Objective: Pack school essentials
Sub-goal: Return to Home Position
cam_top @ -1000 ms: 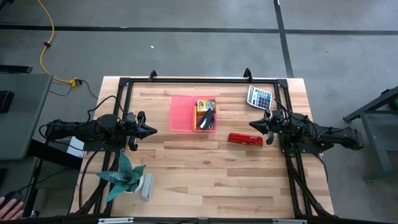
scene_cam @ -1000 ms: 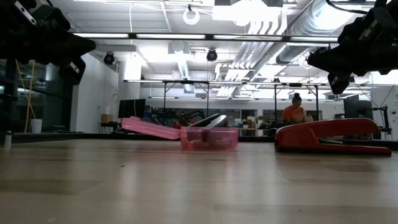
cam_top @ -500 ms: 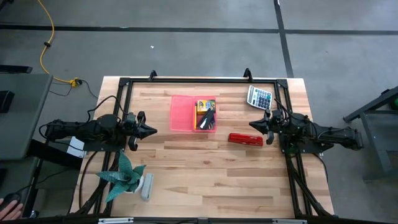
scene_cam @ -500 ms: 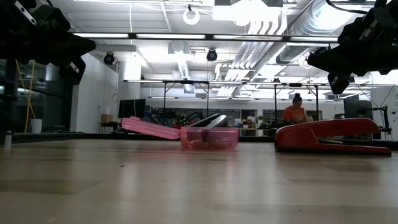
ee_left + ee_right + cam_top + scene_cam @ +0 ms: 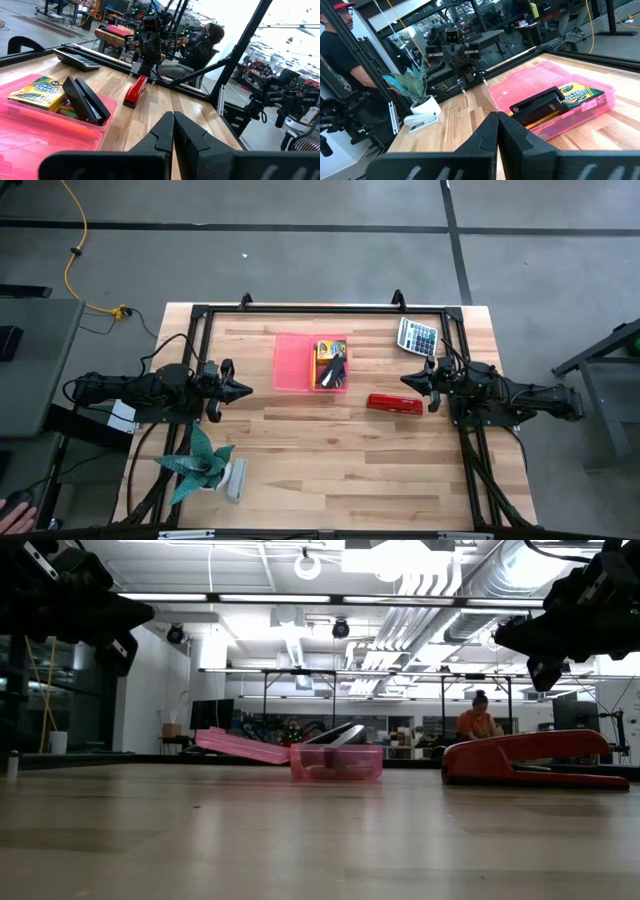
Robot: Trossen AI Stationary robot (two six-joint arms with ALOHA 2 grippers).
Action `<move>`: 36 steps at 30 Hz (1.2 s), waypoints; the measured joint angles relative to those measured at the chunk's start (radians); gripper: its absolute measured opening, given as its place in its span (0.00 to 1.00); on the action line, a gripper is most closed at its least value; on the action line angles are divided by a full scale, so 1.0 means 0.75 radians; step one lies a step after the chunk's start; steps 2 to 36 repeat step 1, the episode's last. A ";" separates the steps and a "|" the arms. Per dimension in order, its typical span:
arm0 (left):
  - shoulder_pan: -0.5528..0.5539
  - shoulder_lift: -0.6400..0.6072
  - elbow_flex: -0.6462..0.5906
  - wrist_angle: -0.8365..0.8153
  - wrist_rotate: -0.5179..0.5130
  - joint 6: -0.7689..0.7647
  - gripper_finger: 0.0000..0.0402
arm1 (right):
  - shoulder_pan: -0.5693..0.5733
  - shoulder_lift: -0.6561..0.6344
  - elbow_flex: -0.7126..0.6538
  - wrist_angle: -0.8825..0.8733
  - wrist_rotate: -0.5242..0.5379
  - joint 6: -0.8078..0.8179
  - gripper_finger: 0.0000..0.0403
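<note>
Right now both of my arms hover well above the wooden table, facing each other across it. On my left gripper the fingers are pressed together with nothing between them, and on my right gripper the fingers are likewise closed on nothing. Just beside my right gripper, a red stapler lies flat on the bare wood, outside the box. Between my two grippers, a little toward the far edge, sits the pink supply box, its lid folded open toward my left arm. In its tray the yellow-green crayon box lies at the far end, and the black stapler leans at a slant right next to it, over some yellow and orange pieces that I cannot make out singly. Farther off, a calculator rests near the far corner on my right arm's side. A green spiky plant in a white pot and a white stapler stand together at the near corner on my left arm's side. Beyond the table, a person in an orange top shows in the room.
</note>
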 joint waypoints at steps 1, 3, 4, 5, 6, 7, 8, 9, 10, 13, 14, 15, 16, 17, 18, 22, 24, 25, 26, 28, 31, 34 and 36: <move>0.000 0.000 0.000 0.000 0.000 0.000 0.00 | -0.001 0.000 0.000 0.000 0.000 0.000 0.00; 0.000 0.000 0.000 0.000 0.000 0.000 0.00 | -0.001 0.000 0.000 0.000 0.000 0.000 0.00; 0.000 0.000 0.000 0.000 0.000 0.000 0.00 | -0.001 0.000 0.000 0.000 0.000 0.000 0.00; 0.000 0.000 0.000 0.000 0.000 0.000 0.00 | -0.001 0.000 0.000 0.000 0.000 0.000 0.00; 0.000 0.000 0.000 0.000 0.000 0.000 0.00 | -0.001 0.000 0.000 0.000 0.000 0.000 0.00; 0.000 0.000 0.000 0.000 0.000 0.000 0.00 | -0.001 0.000 0.000 0.000 0.000 0.000 0.00; 0.000 0.000 0.000 0.000 0.000 0.000 0.00 | -0.001 0.000 0.000 0.000 0.000 0.000 0.00; 0.000 0.000 0.000 0.000 0.000 0.000 0.00 | -0.001 0.000 0.000 0.000 0.000 0.000 0.00; 0.000 0.000 0.000 0.000 0.000 0.000 0.00 | -0.001 0.000 0.000 0.000 0.000 0.000 0.00; 0.000 0.000 0.000 0.000 0.000 0.000 0.00 | -0.001 0.000 0.000 0.000 0.000 0.000 0.00; 0.000 0.000 0.000 0.000 0.000 0.000 0.00 | -0.001 0.000 0.000 0.000 0.000 0.000 0.00; 0.000 0.000 0.000 0.000 0.000 0.000 0.00 | -0.001 0.000 0.000 0.000 0.000 0.000 0.00; 0.000 0.000 0.000 0.000 0.000 0.000 0.00 | -0.001 0.000 0.000 0.000 0.000 0.000 0.00; 0.000 0.000 0.000 0.000 0.000 0.000 0.00 | -0.001 0.000 0.000 0.000 0.000 0.000 0.00; 0.000 0.000 0.000 0.000 0.000 0.000 0.00 | -0.001 0.000 0.000 0.000 0.000 0.000 0.00; 0.000 0.000 0.000 0.000 0.000 0.000 0.00 | -0.001 0.000 0.000 0.000 0.000 0.000 0.00; 0.000 0.000 0.000 0.000 0.000 0.000 0.00 | -0.001 0.000 0.000 0.000 0.000 0.000 0.00; 0.000 0.000 0.000 0.000 0.000 0.000 0.00 | -0.001 0.000 0.000 0.000 0.000 0.000 0.00; 0.000 0.000 0.000 0.000 0.000 0.000 0.00 | -0.001 0.000 0.000 0.000 0.000 0.000 0.00; 0.000 0.000 0.000 0.000 0.000 0.000 0.00 | -0.001 0.000 0.000 0.000 0.000 0.000 0.00; 0.000 0.000 0.000 0.000 0.000 0.000 0.00 | -0.001 0.000 0.000 0.000 0.000 0.000 0.00; 0.000 0.000 0.000 0.000 0.000 0.000 0.00 | -0.001 0.000 0.000 0.000 0.000 0.000 0.00; 0.000 0.000 0.000 0.000 0.000 0.000 0.00 | -0.001 0.000 0.000 0.000 0.000 0.000 0.00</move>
